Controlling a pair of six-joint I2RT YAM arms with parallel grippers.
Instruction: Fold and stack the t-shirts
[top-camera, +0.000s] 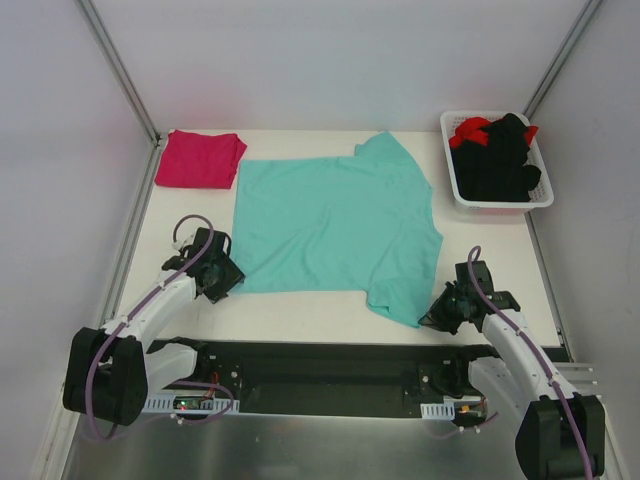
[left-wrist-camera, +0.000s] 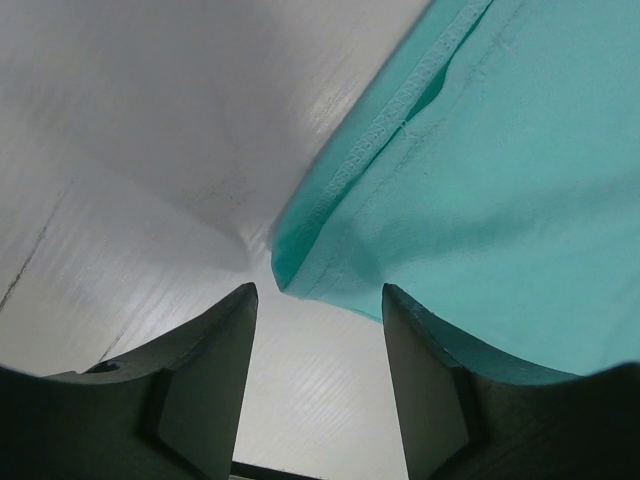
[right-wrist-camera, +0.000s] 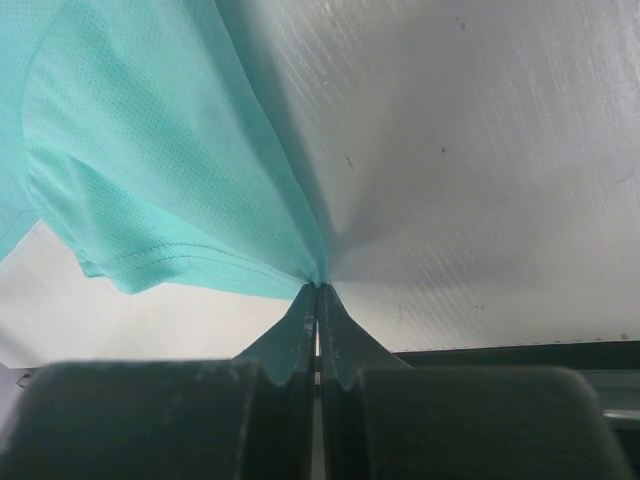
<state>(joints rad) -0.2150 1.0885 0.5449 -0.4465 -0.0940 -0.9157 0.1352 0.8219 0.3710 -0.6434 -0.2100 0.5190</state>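
The teal t-shirt (top-camera: 330, 225) lies spread on the white table, its near right sleeve hanging toward the front. My right gripper (top-camera: 437, 315) is shut on that sleeve's corner; in the right wrist view the teal cloth (right-wrist-camera: 160, 170) fans out from the pinched fingertips (right-wrist-camera: 318, 290). My left gripper (top-camera: 222, 280) is open at the shirt's near left corner; in the left wrist view that hem corner (left-wrist-camera: 300, 265) lies just ahead of the gap between the fingers, touching neither. A folded magenta-pink t-shirt (top-camera: 200, 158) lies at the far left.
A white basket (top-camera: 459, 196) at the far right holds black and red garments (top-camera: 495, 155). Frame posts and white walls close in the table at left, right and back. A black base rail (top-camera: 320, 375) runs along the near edge.
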